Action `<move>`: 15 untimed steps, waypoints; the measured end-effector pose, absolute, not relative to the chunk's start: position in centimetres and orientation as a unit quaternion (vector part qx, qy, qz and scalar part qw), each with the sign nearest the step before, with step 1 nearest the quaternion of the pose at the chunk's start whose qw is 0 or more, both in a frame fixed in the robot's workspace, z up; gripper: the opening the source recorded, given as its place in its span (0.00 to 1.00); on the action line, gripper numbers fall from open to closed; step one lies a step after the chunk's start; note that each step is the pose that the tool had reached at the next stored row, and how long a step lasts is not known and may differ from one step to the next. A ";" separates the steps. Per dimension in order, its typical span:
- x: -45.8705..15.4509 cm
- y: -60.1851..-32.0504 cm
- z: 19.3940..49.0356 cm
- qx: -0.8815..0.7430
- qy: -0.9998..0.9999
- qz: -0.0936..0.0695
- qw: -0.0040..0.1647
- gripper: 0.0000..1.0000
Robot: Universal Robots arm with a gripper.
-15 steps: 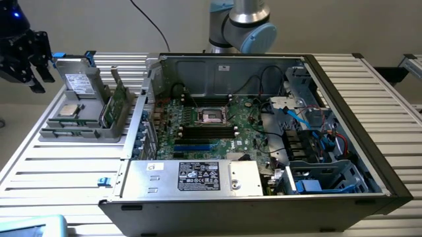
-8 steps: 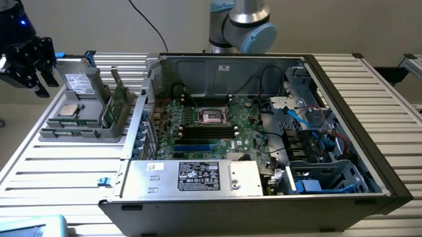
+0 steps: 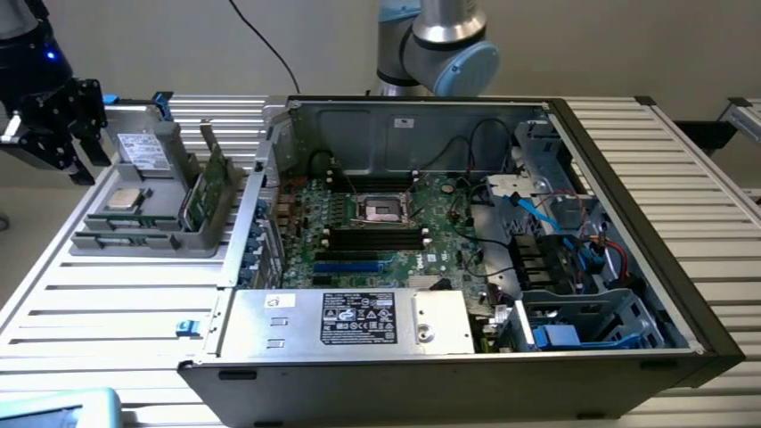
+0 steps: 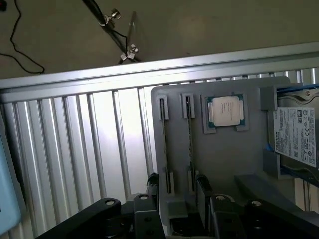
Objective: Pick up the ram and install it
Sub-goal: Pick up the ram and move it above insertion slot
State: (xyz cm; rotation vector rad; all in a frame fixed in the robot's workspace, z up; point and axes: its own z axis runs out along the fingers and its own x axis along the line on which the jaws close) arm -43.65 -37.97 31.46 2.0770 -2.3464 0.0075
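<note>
The ram (image 3: pixel 192 204) stands on edge in a slot of the grey holder tray (image 3: pixel 143 245) at the exterior view's left. In the wrist view it is a thin edge-on strip (image 4: pixel 189 139). A second ram stick stands in the neighbouring slot, also seen as a strip (image 4: pixel 163 144). My gripper (image 3: pixel 53 156) hangs open above the tray's outer side, apart from the ram. Its two black fingers (image 4: pixel 202 186) reach over the tray's end, and the gripper (image 4: pixel 177 185) holds nothing. The motherboard's black memory slots (image 3: pixel 374 239) lie in the open computer case (image 3: pixel 618 178).
A silver processor chip (image 4: pixel 225 110) and a hard drive (image 4: pixel 296 135) sit in the same tray. The case holds cables (image 3: pixel 559 214), a power supply (image 3: pixel 345 316) and a drive cage (image 3: pixel 583 321). Ribbed aluminium table (image 3: pixel 107 294) surrounds everything.
</note>
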 end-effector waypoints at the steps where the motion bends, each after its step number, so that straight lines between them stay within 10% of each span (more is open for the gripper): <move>1: -43.6 -38.0 31.3 0.663 -0.749 0.003 0.004 0.43; 15: -43.3 -38.0 28.7 0.663 -0.749 0.003 0.005 0.43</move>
